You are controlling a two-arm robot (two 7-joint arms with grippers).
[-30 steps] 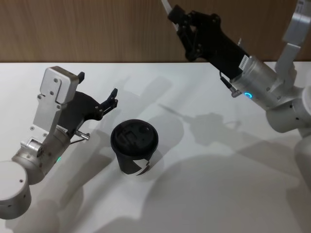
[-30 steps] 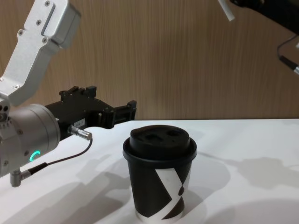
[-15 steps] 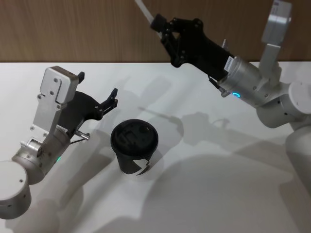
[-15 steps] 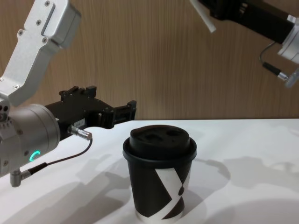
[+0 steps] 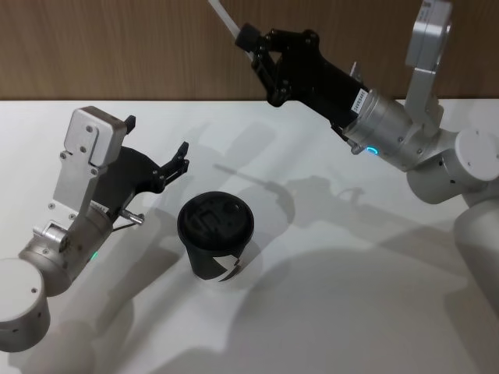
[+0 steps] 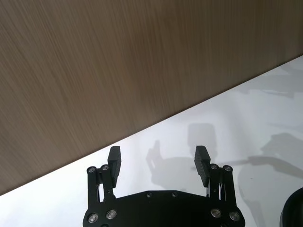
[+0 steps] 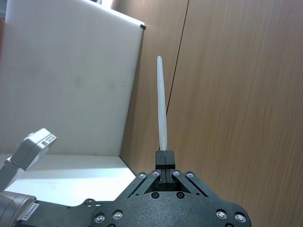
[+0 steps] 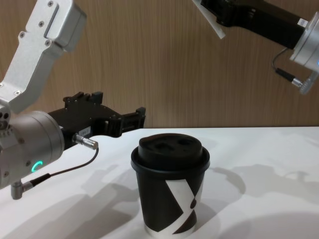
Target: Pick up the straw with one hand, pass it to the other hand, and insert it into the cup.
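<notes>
The right pincer (image 5: pixel 251 40) is clamped fully shut on the straw (image 5: pixel 223 15). In the right wrist view its two fingers meet on the straw's near end and almost the whole white length runs out beyond the pincer (image 7: pixel 164 158), straight on from the fingers. The chest view shows a short stub of straw (image 8: pixel 211 21) poking out below the grip. The pincer hangs high in the air, and the straw slants up and away from it rather than pointing down.

The cup (image 5: pixel 216 238) stands on the counter (image 5: pixel 351 312) well below this pincer and off towards the other arm, upright with its black lid (image 8: pixel 170 148) on. The left pincer (image 5: pixel 157 137) hovers just beyond the cup on that side, wide open and holding nothing, as its own wrist view confirms (image 6: pixel 158 158).

With the straw in the right pincer, the step in hand looks like the pass to the open left pincer; the insertion comes after. To do the insertion well, the left wrist should probably roll until the straw's free end points straight down. Then the pincer should bring the tip directly above one of the lid's openings before any descent. If the grip sits far from that tip, small wrist errors will swing it wide; a slow, vertical lowering suits. A tip that lands on solid lid could buckle the straw or tip the cup.
</notes>
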